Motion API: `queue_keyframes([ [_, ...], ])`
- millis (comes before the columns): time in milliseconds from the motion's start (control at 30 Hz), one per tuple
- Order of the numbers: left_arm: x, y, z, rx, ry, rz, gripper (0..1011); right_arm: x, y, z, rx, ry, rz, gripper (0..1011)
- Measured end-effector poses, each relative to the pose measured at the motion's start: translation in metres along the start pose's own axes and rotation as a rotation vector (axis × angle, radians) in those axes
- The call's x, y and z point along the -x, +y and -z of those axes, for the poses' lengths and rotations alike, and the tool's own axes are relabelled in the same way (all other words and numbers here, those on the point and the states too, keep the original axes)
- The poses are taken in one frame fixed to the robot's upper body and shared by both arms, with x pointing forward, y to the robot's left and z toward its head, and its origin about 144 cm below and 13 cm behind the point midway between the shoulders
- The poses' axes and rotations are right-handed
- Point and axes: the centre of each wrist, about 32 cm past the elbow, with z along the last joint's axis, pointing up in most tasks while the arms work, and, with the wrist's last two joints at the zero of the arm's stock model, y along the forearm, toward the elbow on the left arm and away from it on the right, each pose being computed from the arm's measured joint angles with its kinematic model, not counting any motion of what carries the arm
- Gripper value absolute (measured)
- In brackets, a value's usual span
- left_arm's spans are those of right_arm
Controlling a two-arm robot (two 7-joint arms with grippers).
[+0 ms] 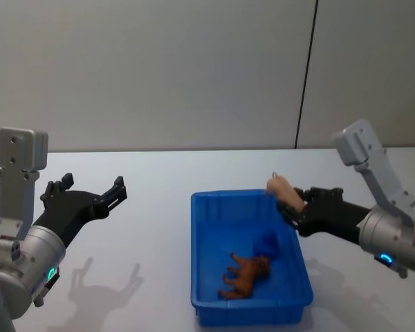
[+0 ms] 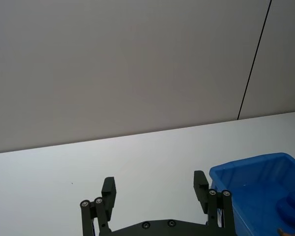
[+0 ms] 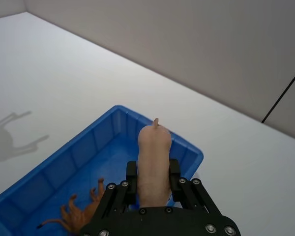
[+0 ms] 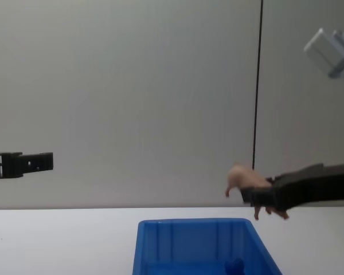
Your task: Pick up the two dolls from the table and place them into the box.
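Observation:
My right gripper (image 1: 288, 205) is shut on the peach-pink doll (image 1: 281, 191), held in the air over the far right rim of the blue box (image 1: 207, 304). Its tiny top curl points away from the wrist; the same doll (image 3: 154, 162) sits between the black fingers (image 3: 131, 177), and shows from the side (image 4: 243, 179) well above the box (image 4: 160, 243). The dark blue doll (image 1: 266, 243) lies inside the box, also seen from the chest (image 4: 234, 265). My left gripper (image 1: 90, 195) hovers open and empty, left of the box above the table (image 1: 124, 249).
A brown horse-like toy (image 1: 245, 274) lies in the box near the blue doll; it shows again (image 3: 81, 214) below the right gripper. A grey wall with a dark vertical seam (image 1: 304, 76) stands behind the table.

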Motion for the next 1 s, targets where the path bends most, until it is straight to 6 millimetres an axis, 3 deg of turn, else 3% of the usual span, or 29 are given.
queue_keyframes([
  [333, 0.000, 0.000, 0.000, 0.000, 0.000, 0.000, 1001, 0.001, 0.004, 0.013, 0.085, 0.057, -0.047, 381],
  [1000, 0.000, 0.000, 0.000, 0.000, 0.000, 0.000, 1001, 0.002, 0.006, 0.024, 0.141, 0.097, -0.080, 974],
])
